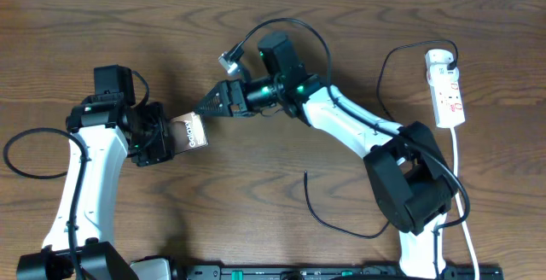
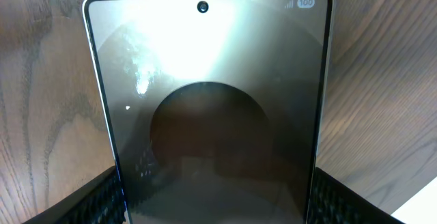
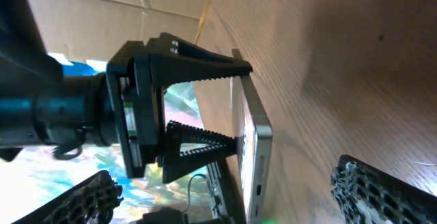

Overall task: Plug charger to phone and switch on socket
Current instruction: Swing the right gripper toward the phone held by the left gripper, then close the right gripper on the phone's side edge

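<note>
1. Phone [image 2: 212,101] fills the left wrist view, screen facing the lens, and the left gripper [image 1: 168,135] has it clamped across its width, one finger on each long edge.
2. It looks to be held well above the tabletop [image 1: 256,220], over the left-middle and well in from the left edge.
3. Its long axis runs out from the left jaws toward the right and slightly toward the back edge, with the end opposite the camera hole leading.
4. Just beside that leading end sits the right gripper [image 1: 206,103], jaws spread wide and nothing in them. Whether its tips touch the phone, I cannot tell.
5. On the end facing the right wrist camera there is a small slot. Whether it is the charging port is too unclear to call.
6. Now the charger [image 1: 317,213]: its thin cable curls near the front edge, right of the middle, with the free tip pointing toward the back edge. It is well apart from both grippers.
7. That tip lies behind the right jaws, toward the front edge, and the right arm is clearly the nearer one.
8. The socket [image 1: 448,92] lies by the back right corner, a black plug in its rounded end.
9. My read is that the right arm must move on to the phone and take hold of its free end.
</note>
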